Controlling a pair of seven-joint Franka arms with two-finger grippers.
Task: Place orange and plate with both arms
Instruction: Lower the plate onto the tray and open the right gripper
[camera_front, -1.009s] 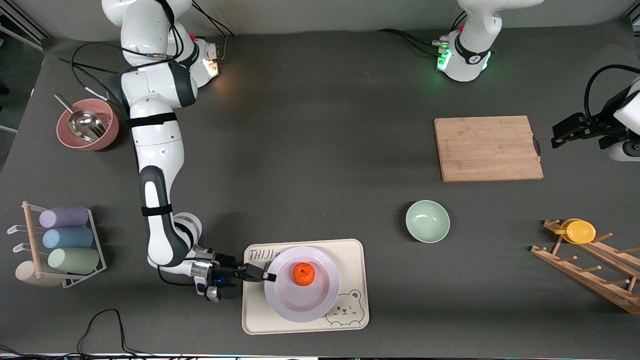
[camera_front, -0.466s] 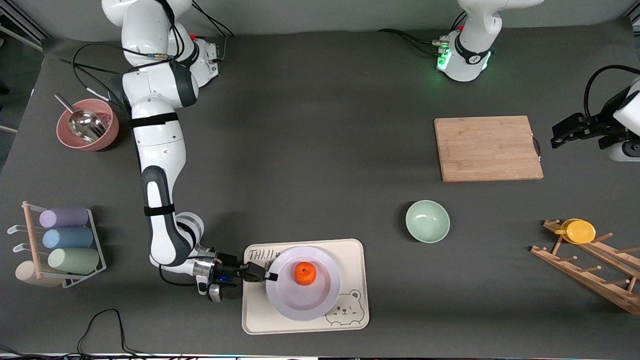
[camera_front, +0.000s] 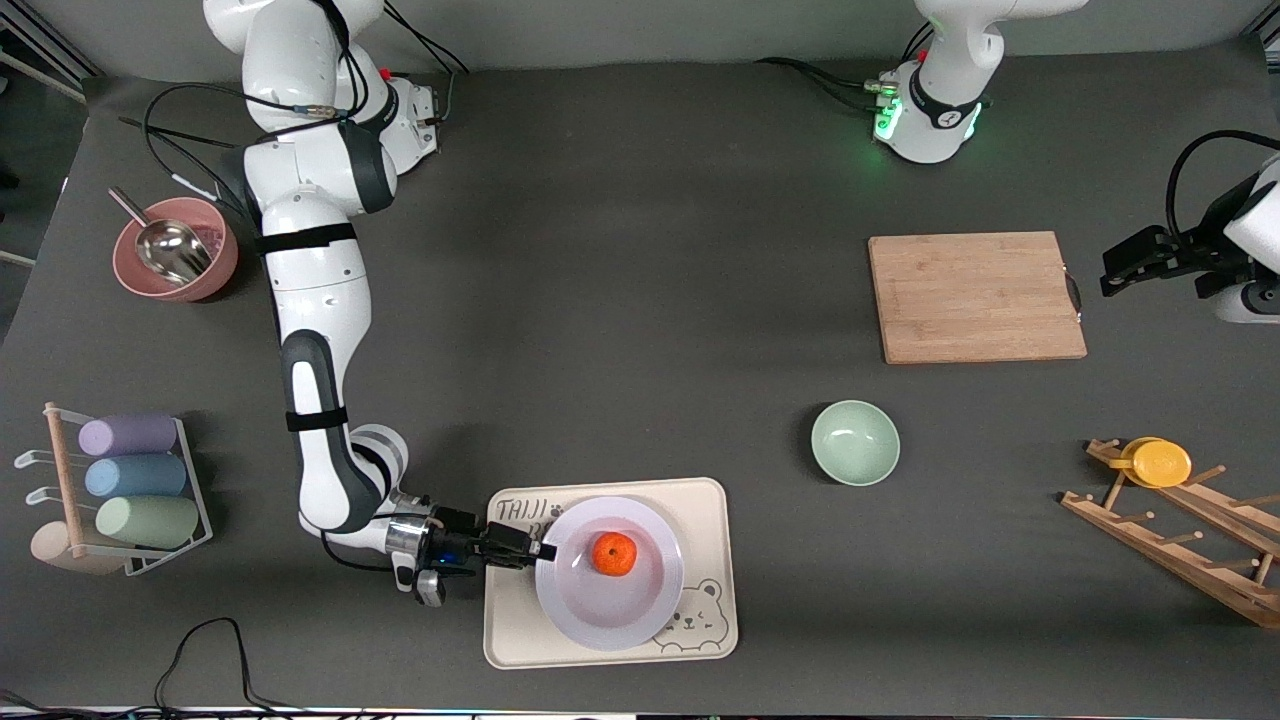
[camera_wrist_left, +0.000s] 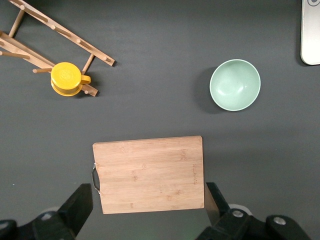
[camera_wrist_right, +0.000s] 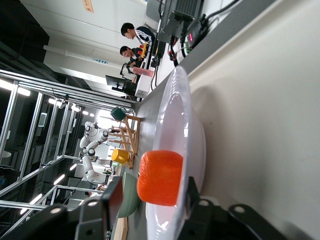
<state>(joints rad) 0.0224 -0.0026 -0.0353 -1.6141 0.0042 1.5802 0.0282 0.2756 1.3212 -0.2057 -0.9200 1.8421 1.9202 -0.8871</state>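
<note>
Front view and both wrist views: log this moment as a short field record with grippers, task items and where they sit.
right gripper: opening at the plate's rim, at the tray's edge
left gripper: open, waiting beside the cutting board
orange: in the plate's well
plate: resting on the bear tray
mint-green bowl: on the table, between tray and cutting board

Dark grey table (camera_front: 620, 300) carries cutting board (camera_front: 975, 297), green bowl (camera_front: 855, 443), bear tray (camera_front: 705, 520), pink bowl (camera_front: 175, 250).
</note>
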